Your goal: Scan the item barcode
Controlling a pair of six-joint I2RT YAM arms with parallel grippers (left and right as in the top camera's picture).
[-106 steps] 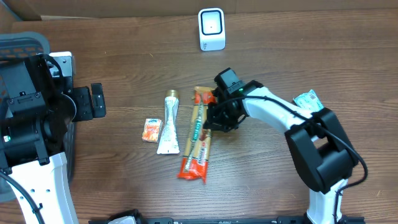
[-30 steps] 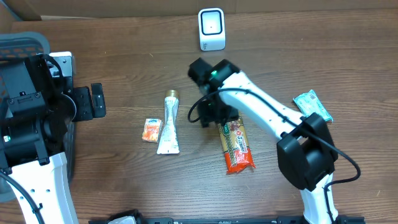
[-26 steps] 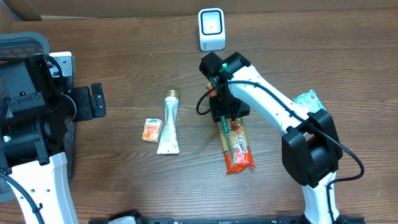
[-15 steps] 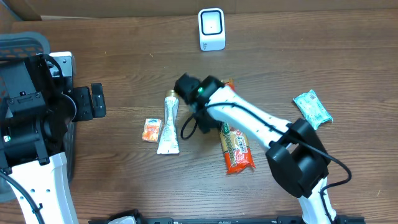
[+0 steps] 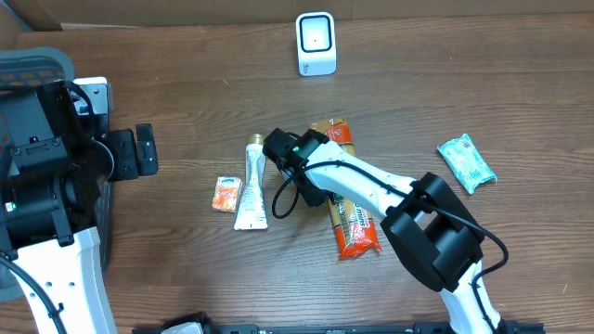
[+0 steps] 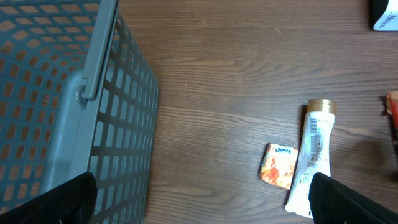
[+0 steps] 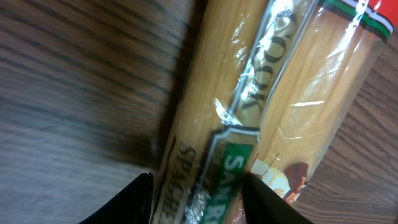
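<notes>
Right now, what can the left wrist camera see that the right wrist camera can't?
Only the left wrist view shows the grey basket, the gold-capped tube, the small orange packet and a corner of the white scanner. Only the right wrist view shows the spaghetti pack up close, with some of its lettering; the left wrist view has just a red sliver at its right edge, possibly that pack. Both show the brown wooden table.
</notes>
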